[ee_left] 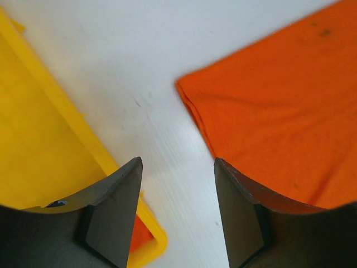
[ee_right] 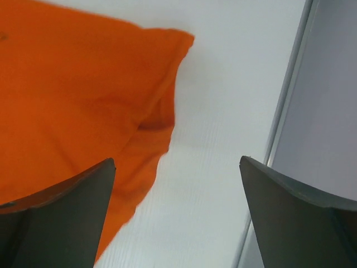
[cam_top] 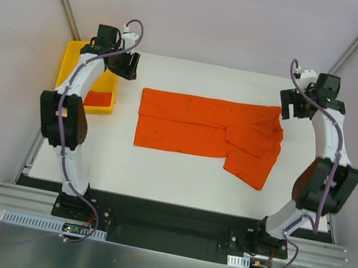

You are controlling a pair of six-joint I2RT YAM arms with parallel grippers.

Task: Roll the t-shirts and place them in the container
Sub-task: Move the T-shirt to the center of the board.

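Note:
An orange t-shirt (cam_top: 201, 127) lies folded lengthwise into a long strip across the middle of the white table, its sleeve end drooping at the right. My left gripper (cam_top: 130, 65) is open and empty, hovering just past the shirt's far left corner (ee_left: 262, 106), between it and the tray. My right gripper (cam_top: 292, 103) is open and empty above the shirt's far right corner (ee_right: 83, 95). A second piece of orange cloth (cam_top: 99, 99) lies in the tray's near end and also shows in the left wrist view (ee_left: 139, 234).
A yellow plastic tray (cam_top: 71, 61) sits at the table's far left, partly under my left arm; its rim (ee_left: 67, 128) shows in the left wrist view. The table's right edge and a grey wall (ee_right: 323, 100) lie close beside my right gripper.

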